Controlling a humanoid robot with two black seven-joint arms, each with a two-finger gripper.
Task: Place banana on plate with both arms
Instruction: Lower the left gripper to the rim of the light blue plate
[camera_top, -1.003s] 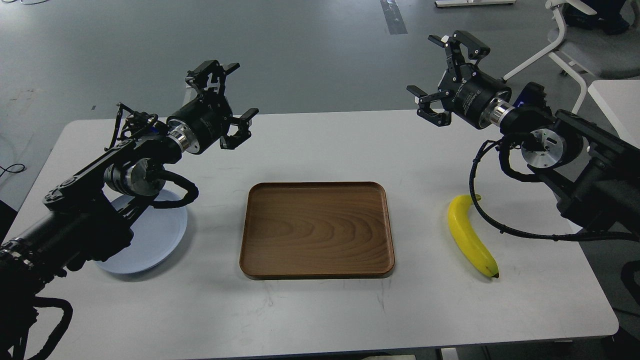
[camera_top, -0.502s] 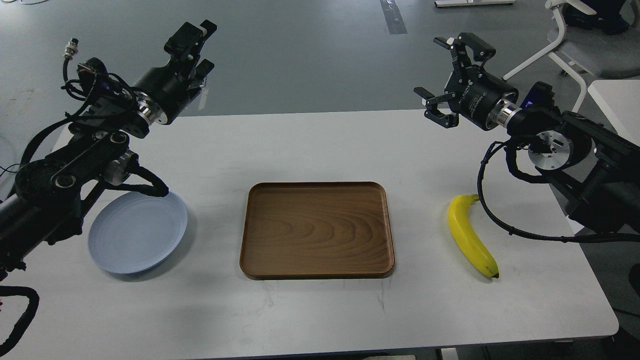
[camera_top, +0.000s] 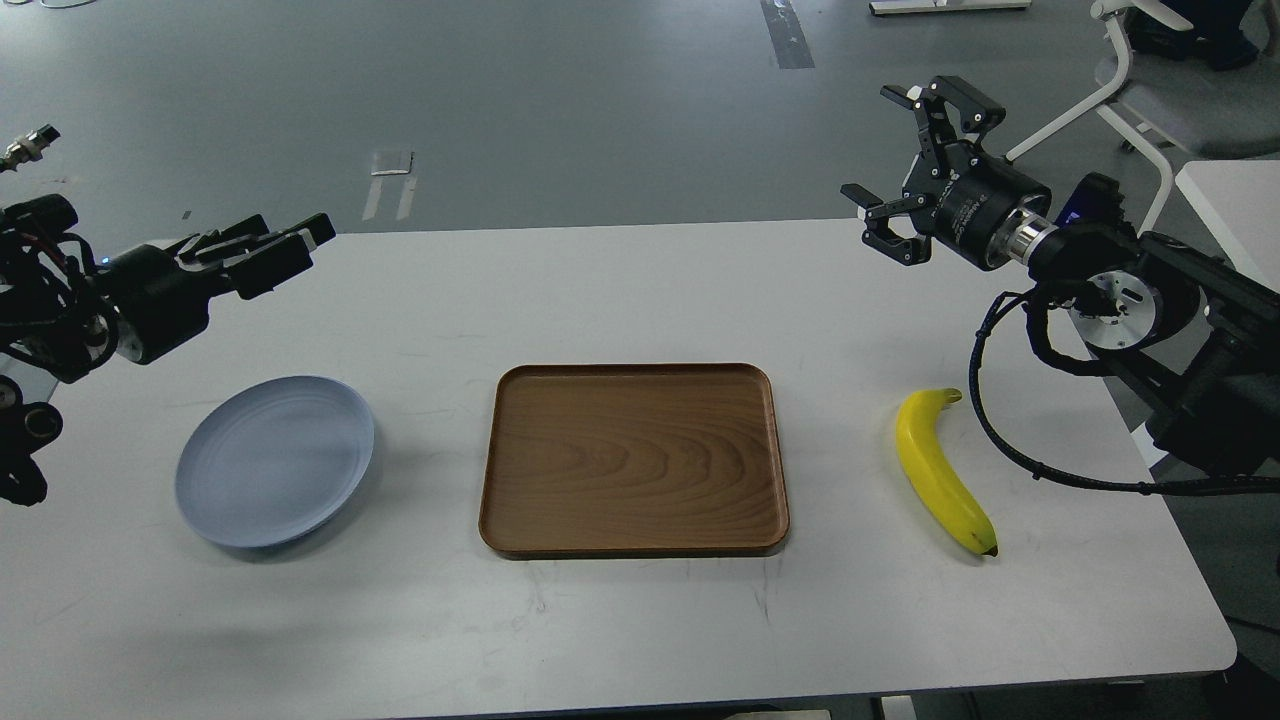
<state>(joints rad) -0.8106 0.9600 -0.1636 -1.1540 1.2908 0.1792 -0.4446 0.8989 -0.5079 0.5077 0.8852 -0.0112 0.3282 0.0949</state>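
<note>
Left gripper (camera_top: 285, 245): raised over table's far left edge, seen side-on; cannot tell finger spread; holds nothing. Plate (camera_top: 275, 461): bare, front left. Wooden tray (camera_top: 634, 458): centre, empty. Banana (camera_top: 942, 472): flat on table, right of tray, well apart from plate. Right gripper (camera_top: 905, 170): fingers spread, empty, high behind banana. Advice: descend over banana's mid-length, fingers across its width.

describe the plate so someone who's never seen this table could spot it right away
Start at the white table and find the brown wooden tray in its middle. Look to the tray's left: the plate lies there alone on the tabletop, below the left pincer. It is the only round thing on the table, shallow and pale blue-grey with faint rings, unlike the rectangular tray and the yellow banana at the far right.
</note>
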